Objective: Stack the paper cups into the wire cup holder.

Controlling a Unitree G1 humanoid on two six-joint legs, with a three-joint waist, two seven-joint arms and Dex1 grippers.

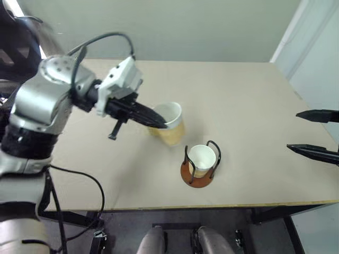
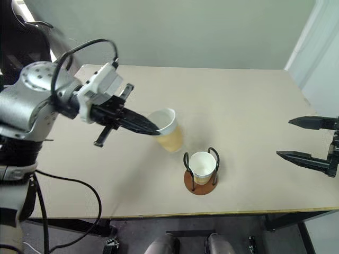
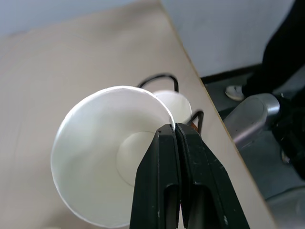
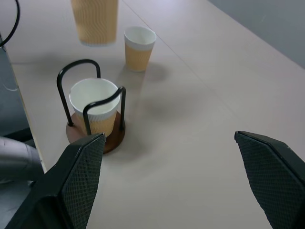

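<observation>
Above the table [image 1: 249, 106], left pincer [image 1: 159, 121] clamping a lifted cup's [image 1: 171, 127] rim, right pincer [image 2: 296, 138] wide.

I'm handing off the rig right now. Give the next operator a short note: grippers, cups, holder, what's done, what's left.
Left gripper: shut on the rim of a cup, held in the air above the table, short of the holder.
Right gripper: open, holding nothing, off to the right.
Done: one cup sits in the holder.
Third cup stands on the table beyond the holder.
Left: drop the held cup into the holder's cup, then stack the third.
</observation>
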